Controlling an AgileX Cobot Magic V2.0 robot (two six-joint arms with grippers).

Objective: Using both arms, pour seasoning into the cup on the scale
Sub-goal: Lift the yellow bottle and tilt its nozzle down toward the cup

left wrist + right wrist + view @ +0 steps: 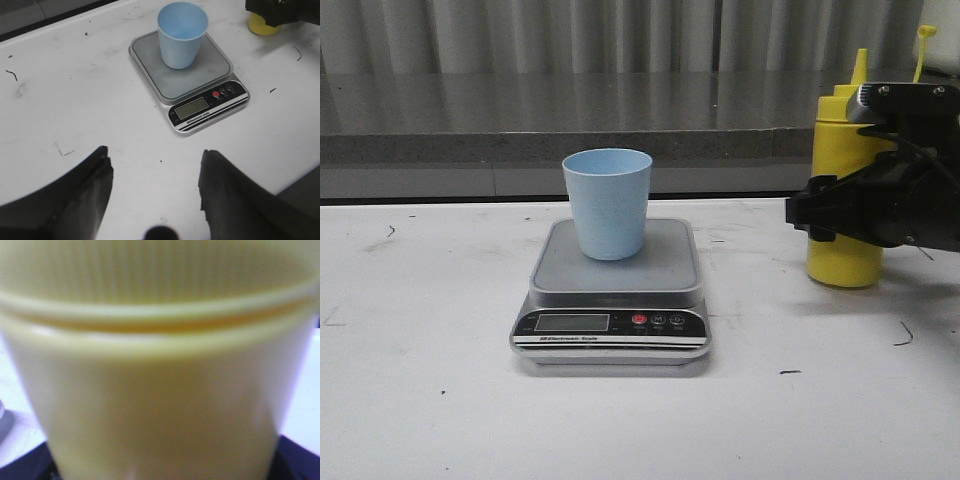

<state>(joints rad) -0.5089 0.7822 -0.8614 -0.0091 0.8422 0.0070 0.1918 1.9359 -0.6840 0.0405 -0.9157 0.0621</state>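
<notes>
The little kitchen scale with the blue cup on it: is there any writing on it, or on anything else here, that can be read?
"Electronic Scale": small white lettering on the black front strip of the flat grey digital kitchen scale, below its display.
LCD display: blank, no digits showing.
Red button and two smaller buttons: symbols too small to read.
Pale blue plastic cup: plain, no text.
Yellow plastic squeeze bottle: no label visible; the right wrist view is too blurred to show any.
</notes>
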